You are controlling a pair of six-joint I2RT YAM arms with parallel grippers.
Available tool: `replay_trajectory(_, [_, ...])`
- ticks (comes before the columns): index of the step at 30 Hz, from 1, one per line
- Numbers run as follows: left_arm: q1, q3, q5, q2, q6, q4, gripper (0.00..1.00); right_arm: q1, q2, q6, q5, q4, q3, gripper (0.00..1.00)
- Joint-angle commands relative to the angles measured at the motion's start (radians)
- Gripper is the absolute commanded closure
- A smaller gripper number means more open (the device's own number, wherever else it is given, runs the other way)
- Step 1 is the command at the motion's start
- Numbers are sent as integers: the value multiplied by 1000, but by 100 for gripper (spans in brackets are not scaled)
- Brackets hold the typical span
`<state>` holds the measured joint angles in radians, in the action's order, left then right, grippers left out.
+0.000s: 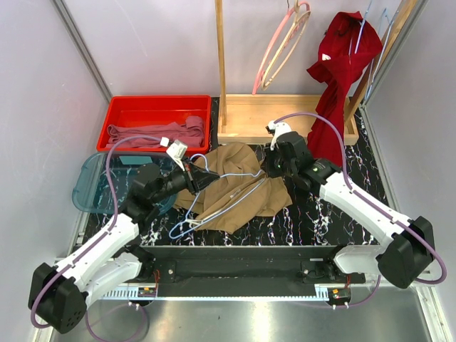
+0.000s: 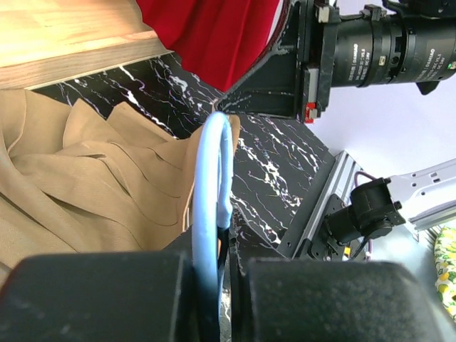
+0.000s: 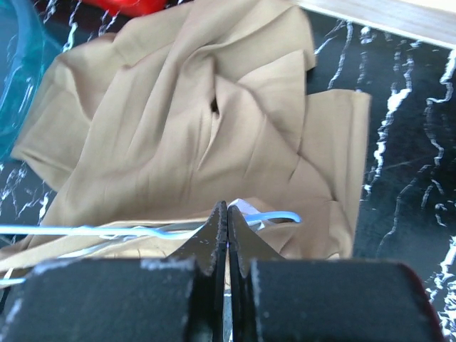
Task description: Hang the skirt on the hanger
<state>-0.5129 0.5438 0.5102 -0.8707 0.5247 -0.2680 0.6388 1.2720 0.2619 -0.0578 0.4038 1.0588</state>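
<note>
As the left end effector (image 1: 199, 179) clamps the thin light-blue hanger (image 2: 212, 164) by its wire, the tan skirt (image 1: 235, 160) lies crumpled on the black marbled counter (image 1: 306, 222) just ahead of it, between the two arms. In the left wrist view the wire rises out of the pinched fingers and arcs forward over the cloth. From above, the hanger's long axis runs slantwise across the skirt, from beside the left forearm towards the right end effector (image 1: 273, 162), so the frame is held up above the cloth, not inside it. The right end effector has its fingers pressed together, tips well above the counter, by the skirt's edge nearest it. Its wrist view does not show whether a fold is trapped between them. The left arm has the hanger; the right is the nearer to the skirt's free edge. The coming move likely turns on getting cloth lifted and wire passed beneath it. No brand or legible writing shows; a small white scrap (image 3: 242, 208) just ahead of the right fingertips is unreadable.
</note>
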Motion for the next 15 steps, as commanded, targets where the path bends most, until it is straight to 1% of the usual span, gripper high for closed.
replay_trajectory(1, [-10,25,1,-11,24,-56,100,-2,-31,-13,163,-95,-6,100])
replay_trajectory(7, [-10,15,-21,-13,43,-82,100,-2,-31,-19,298,-108,-20,100])
replay_trajectory(12, [-10,-18,-84,15,78,-128,100,-2,-29,-24,407,-102,-25,100])
replay_trajectory(14, [-10,-25,-105,22,86,-141,100,-2,-29,-24,429,-92,-26,100])
replay_trajectory(15, [-10,-25,-110,27,87,-143,100,-2,-31,-21,411,-79,-28,100])
